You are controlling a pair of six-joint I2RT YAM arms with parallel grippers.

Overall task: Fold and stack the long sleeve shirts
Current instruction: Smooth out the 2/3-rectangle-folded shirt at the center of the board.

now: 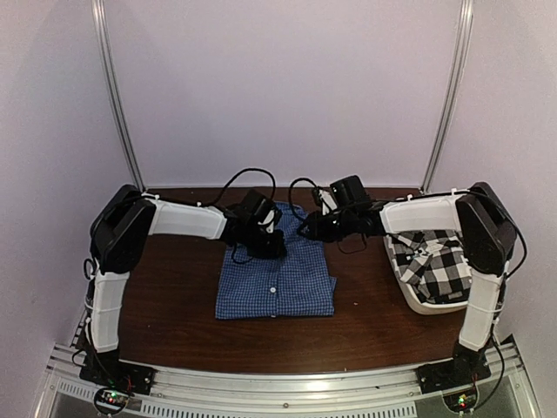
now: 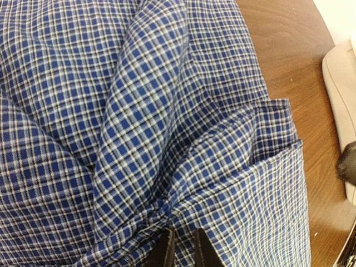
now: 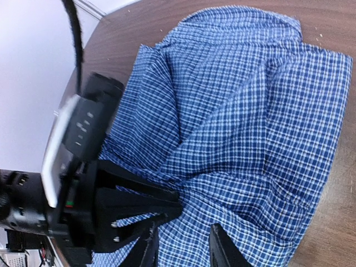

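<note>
Beneath both jaws, blue shirt (image 1: 277, 287), left jaws seemingly touching it

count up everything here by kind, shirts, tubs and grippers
long sleeve shirts: 2 (blue gingham shirt, black-and-white check shirt)
white tub: 1
grippers: 2 (left gripper, right gripper)
total: 5
</note>
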